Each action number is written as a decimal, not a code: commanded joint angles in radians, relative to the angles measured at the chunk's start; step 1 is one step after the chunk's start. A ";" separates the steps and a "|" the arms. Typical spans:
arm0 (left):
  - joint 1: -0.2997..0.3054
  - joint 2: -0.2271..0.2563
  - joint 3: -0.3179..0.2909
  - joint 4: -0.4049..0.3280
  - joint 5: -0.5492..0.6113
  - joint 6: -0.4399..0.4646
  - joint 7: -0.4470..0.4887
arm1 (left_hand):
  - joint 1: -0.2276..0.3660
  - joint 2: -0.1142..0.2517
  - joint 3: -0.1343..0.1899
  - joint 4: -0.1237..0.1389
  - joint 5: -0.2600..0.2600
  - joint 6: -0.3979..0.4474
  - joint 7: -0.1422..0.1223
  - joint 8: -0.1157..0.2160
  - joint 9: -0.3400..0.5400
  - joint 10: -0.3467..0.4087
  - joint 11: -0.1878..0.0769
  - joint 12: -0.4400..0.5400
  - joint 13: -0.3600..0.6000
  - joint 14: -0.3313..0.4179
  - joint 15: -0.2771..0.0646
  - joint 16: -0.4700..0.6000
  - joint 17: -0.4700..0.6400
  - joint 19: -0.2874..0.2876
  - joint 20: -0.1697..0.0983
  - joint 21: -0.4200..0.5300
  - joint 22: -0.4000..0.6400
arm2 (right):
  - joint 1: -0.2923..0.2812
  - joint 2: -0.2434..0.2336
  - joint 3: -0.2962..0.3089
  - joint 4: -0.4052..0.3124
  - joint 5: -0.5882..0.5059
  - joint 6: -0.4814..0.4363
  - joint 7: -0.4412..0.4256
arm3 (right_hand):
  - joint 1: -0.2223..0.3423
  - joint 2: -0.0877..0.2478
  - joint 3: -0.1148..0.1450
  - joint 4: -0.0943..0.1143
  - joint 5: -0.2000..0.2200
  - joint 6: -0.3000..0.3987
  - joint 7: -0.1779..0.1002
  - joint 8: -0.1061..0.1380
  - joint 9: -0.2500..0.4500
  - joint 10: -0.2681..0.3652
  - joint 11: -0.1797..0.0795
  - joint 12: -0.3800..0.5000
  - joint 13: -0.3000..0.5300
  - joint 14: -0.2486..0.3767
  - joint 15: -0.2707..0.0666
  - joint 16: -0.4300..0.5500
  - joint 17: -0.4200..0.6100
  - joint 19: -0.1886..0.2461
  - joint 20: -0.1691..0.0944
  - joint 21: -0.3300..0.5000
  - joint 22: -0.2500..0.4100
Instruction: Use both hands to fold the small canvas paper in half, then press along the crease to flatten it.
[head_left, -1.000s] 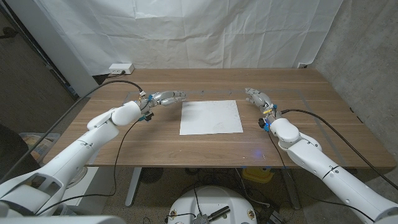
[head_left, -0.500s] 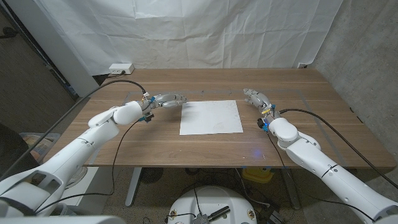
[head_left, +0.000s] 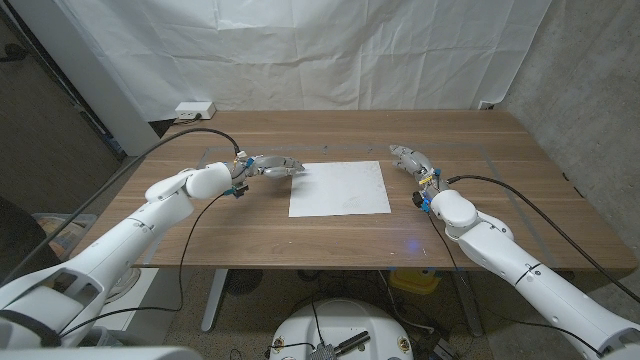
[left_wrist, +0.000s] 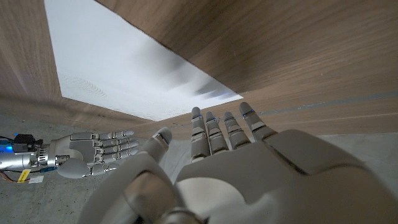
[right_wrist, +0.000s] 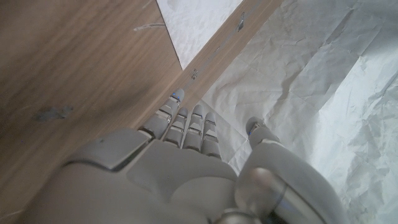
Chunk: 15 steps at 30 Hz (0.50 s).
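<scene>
The flat canvas paper (head_left: 340, 188) lies at frame center; the empty, unclenched left hand (head_left: 272, 166) at center-left is nearer than the empty right hand (head_left: 411, 158).

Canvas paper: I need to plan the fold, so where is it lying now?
In the head view the canvas paper lies flat at the table's middle, between the left hand and the right hand.
</scene>
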<state>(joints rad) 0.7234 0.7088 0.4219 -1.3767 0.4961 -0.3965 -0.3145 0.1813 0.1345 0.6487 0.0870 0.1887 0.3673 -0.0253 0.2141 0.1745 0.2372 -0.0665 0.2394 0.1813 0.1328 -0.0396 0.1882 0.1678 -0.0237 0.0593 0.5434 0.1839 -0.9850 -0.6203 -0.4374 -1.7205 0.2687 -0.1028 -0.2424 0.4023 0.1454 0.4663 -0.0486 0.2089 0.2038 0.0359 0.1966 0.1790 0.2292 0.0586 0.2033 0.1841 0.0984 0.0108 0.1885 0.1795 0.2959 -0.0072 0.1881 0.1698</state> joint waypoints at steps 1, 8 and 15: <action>-0.020 -0.001 0.016 0.015 0.025 -0.007 -0.016 | -0.001 -0.007 0.002 -0.002 -0.003 0.021 0.000 0.005 0.003 0.018 -0.003 0.005 0.002 0.013 -0.026 0.002 0.002 -0.001 0.002 -0.003 0.003 | 0.018 -0.013 -0.017 -0.037 -0.013 -0.089 0.000 | 0.008 0.005 -0.002 -0.004 -0.002 0.010 0.001 0.002 0.005 0.008 0.004 0.000 0.004 0.009 0.000 0.005 0.003 0.005 0.003 0.006 0.002; -0.031 -0.002 0.029 0.019 0.045 -0.004 -0.030 | -0.006 -0.012 0.000 -0.002 -0.004 0.024 0.000 0.001 0.002 0.020 -0.007 0.002 0.002 0.011 -0.026 0.000 0.002 -0.003 -0.001 -0.006 0.003 | 0.025 -0.031 -0.025 -0.078 -0.020 -0.166 0.006 | 0.002 0.005 -0.008 -0.002 -0.006 0.015 0.005 0.003 0.006 0.012 0.006 0.000 0.004 0.015 0.005 0.008 0.006 0.011 0.007 0.009 0.002; -0.048 -0.006 0.047 0.024 0.066 0.005 -0.059 | -0.015 -0.020 -0.005 0.002 -0.004 0.020 0.001 -0.007 0.002 0.014 -0.008 -0.005 0.002 0.004 -0.030 -0.004 0.003 -0.010 0.000 -0.011 0.003 | 0.032 -0.047 -0.029 -0.130 -0.014 -0.269 0.015 | -0.005 0.007 -0.012 -0.001 -0.010 0.017 0.011 0.002 0.006 0.024 0.015 0.002 0.004 0.041 0.015 0.018 0.008 0.036 0.021 0.017 0.002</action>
<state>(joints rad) 0.6963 0.7070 0.4471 -1.3604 0.5343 -0.4006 -0.3436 0.1703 0.1235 0.6487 0.0870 0.1847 0.3825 -0.0232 0.2101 0.1745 0.2482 -0.0695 0.2395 0.1814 0.1395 -0.0358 0.1875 0.1679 -0.0236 0.0592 0.5359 0.1838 -0.9640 -0.6453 -0.4580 -1.7889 0.2547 -0.2410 -0.2389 0.4023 0.1454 0.4592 -0.0497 0.2012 0.2127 0.0449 0.1966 0.1790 0.2417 0.0710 0.2034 0.1841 0.1244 0.0256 0.2002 0.1841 0.3140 0.0110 0.1965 0.1697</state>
